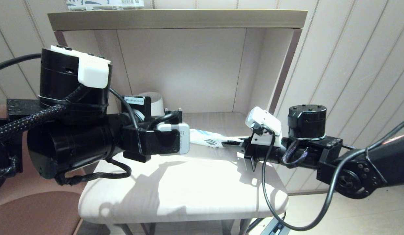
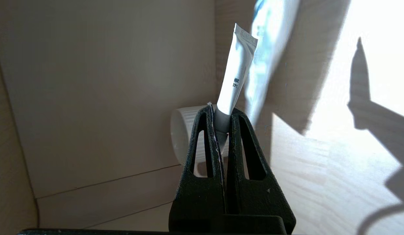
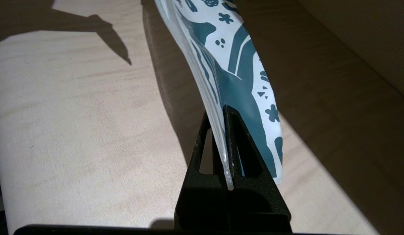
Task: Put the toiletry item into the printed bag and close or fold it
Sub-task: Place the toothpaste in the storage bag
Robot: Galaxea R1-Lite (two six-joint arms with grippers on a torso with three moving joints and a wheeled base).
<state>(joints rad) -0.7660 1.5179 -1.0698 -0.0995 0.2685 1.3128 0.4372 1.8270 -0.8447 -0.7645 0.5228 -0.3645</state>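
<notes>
Toiletry item (image 2: 235,78): small white tube, cap end clamped in left tool (image 2: 221,114), crimped end pointing away toward the printed bag (image 2: 267,55) just beyond. Printed bag (image 3: 241,81): pinched at one edge by right tool (image 3: 226,130), lifted above the tabletop (image 1: 189,182).

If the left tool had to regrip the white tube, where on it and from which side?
Grip the white tube low on its round body, near where the left tool pinches it now, fingers across its width. The flat crimped end is thin and should lead into the printed bag.
</notes>
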